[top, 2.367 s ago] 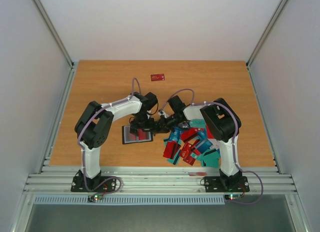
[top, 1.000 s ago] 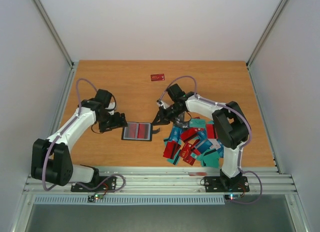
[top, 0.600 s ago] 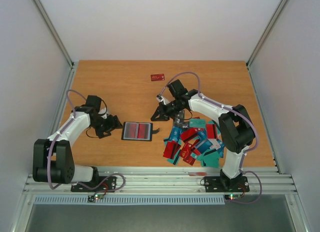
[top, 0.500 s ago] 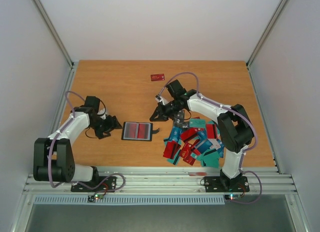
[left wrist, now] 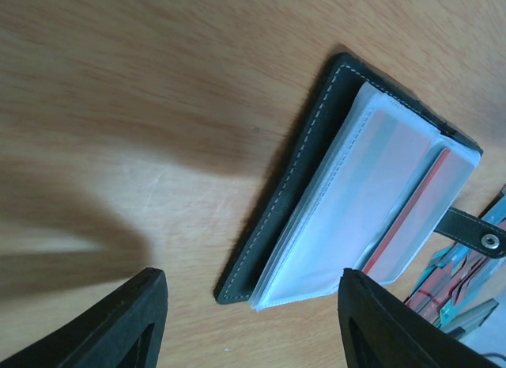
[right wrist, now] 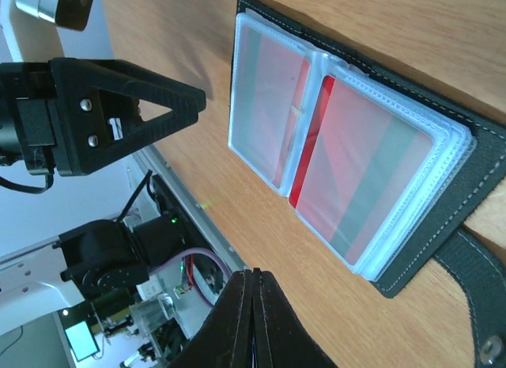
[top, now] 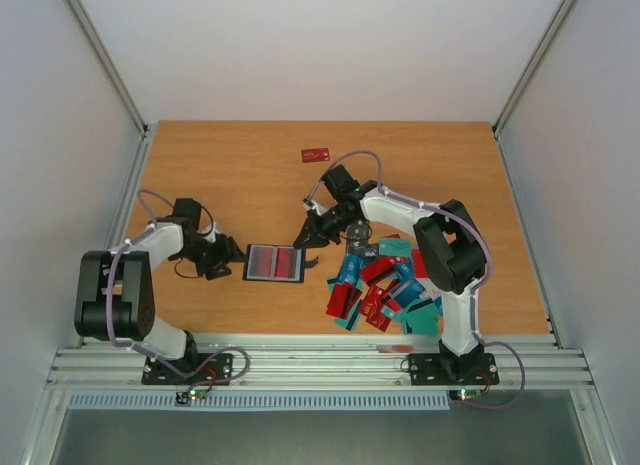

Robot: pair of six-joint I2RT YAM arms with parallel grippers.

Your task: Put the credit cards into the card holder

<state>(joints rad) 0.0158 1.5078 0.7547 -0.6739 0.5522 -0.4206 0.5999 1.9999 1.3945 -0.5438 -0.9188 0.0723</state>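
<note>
The card holder [top: 275, 263] lies open and flat on the table, its clear sleeves showing red cards [right wrist: 348, 146]. Just left of it my left gripper [top: 228, 257] is low and open; in its wrist view the holder's near corner [left wrist: 261, 281] lies ahead of the spread fingers [left wrist: 126, 320], untouched. My right gripper [top: 305, 240] is shut and empty, hovering at the holder's upper right corner, with its tip [right wrist: 253, 320] beside the sleeves. A pile of loose red and teal credit cards [top: 385, 285] lies to the right of the holder.
One red card [top: 316, 155] lies alone toward the back of the table. The holder's snap strap [left wrist: 470, 229] sticks out toward the card pile. Metal rails [top: 320, 360] border the near edge, and white walls enclose the sides.
Both grippers are still close to the holder. The left arm folded back toward the left edge, and its jaws narrowed. The right gripper shifted slightly left and stayed shut.
</note>
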